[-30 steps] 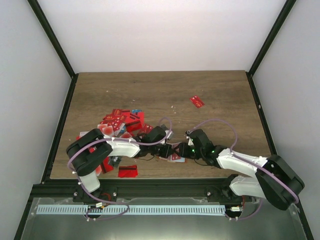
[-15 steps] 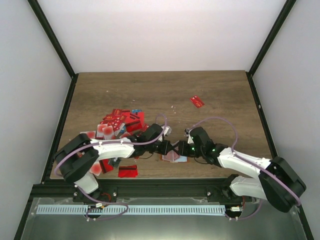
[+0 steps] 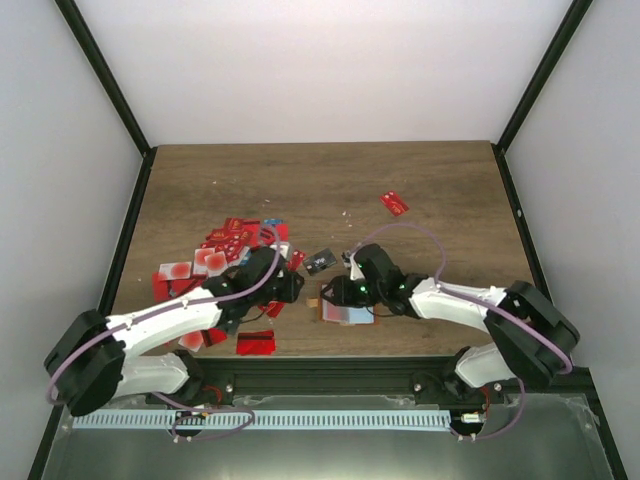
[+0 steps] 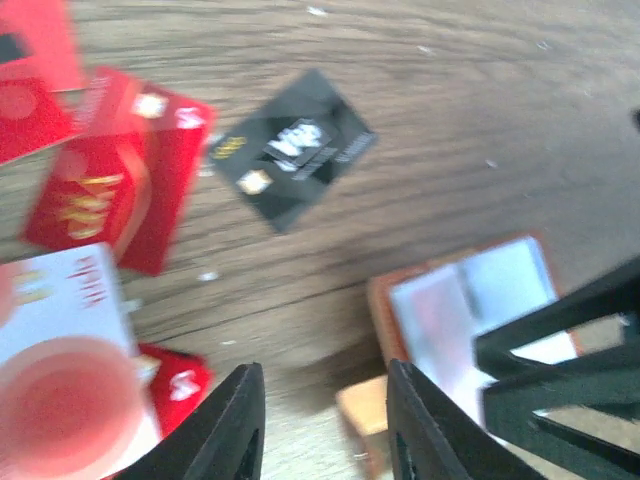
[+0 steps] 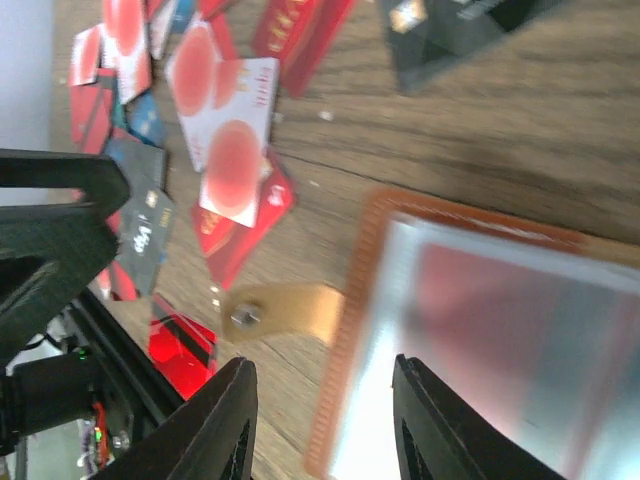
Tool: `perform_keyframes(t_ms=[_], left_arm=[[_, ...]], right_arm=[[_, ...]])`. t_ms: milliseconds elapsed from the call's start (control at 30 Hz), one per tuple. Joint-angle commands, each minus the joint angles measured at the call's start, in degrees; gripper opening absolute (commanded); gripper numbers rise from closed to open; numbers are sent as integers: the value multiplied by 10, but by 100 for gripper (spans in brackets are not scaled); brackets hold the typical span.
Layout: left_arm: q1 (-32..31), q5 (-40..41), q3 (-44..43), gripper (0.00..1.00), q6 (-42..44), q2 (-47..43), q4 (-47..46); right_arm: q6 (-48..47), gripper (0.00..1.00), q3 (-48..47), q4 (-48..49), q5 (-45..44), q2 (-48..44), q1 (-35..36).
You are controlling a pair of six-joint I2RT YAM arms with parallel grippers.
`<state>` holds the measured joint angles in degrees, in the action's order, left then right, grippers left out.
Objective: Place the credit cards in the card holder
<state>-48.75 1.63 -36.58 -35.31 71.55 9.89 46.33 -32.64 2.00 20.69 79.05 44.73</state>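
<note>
a: where is the wallet?

b: the small orange-brown leather-like folding card holder (image 3: pixel 347 314) lies open and flat near the 6 o'clock edge of the brown wooden desk (image 3: pixel 330 180), with its pale pink and light blue panels facing up.

a: and the pincers?

b: the right pincer (image 3: pixel 341 292) hangs over the holder's 11 o'clock corner, fingers spread, nothing pinched between them. i cannot tell if it touches the leather. the left pincer (image 3: pixel 288 287) sits just at the holder's 9 o'clock side, fingers also spread and empty.

a: the cards?

b: the thin plastic credit cards (image 3: pixel 232 246), mostly red, are heaped at 10 o'clock from the holder. one black card (image 3: pixel 320 262) lies alone at its 11 o'clock, and a lone red card (image 3: pixel 394 203) lies well off at 1 o'clock.
</note>
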Motion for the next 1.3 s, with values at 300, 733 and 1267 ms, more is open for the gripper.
perform_keyframes(t_ms=[300,733,1267], left_arm=[[186,25,82,54,13,-86,42],[331,-89,43,58,62,59,-64],[340,-111,-15,57,60,180,-112]], right_arm=[[-74,40,-186,-11,-1,120,16],[-112,36,-406,-27,15,343,-13],[-139,33,-538,-30,53,482,-29]])
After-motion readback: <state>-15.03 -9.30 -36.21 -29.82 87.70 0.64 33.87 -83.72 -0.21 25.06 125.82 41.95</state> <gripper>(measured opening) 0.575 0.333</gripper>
